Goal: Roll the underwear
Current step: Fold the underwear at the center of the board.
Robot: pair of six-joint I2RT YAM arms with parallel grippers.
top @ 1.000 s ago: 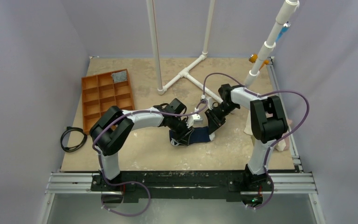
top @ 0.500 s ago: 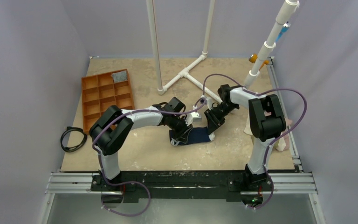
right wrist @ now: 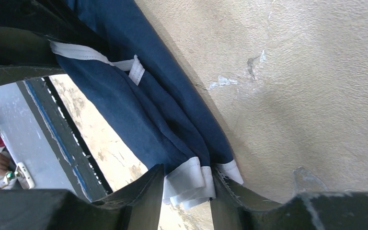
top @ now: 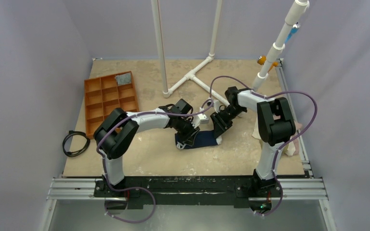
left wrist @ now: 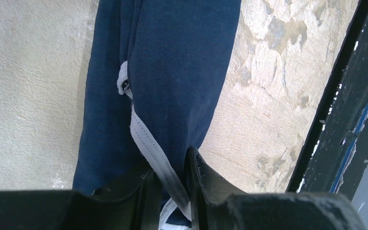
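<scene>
1. Navy underwear (top: 204, 140) lay folded on the table (top: 139, 159), between both claws.
2. At one end the left gripper (left wrist: 171, 168) was nearly closed, pinching the white trim (left wrist: 146, 143).
3. At the other end the right gripper (right wrist: 188, 178) was partly open around the trim.

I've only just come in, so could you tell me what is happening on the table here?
The robot is working on the navy underwear, which lies gathered into a narrow band in the middle of the table. The left gripper is shut on the white trim at one end, and the right gripper is partly open around the white-edged corner at the other end. The garment is not yet rolled up.
</scene>
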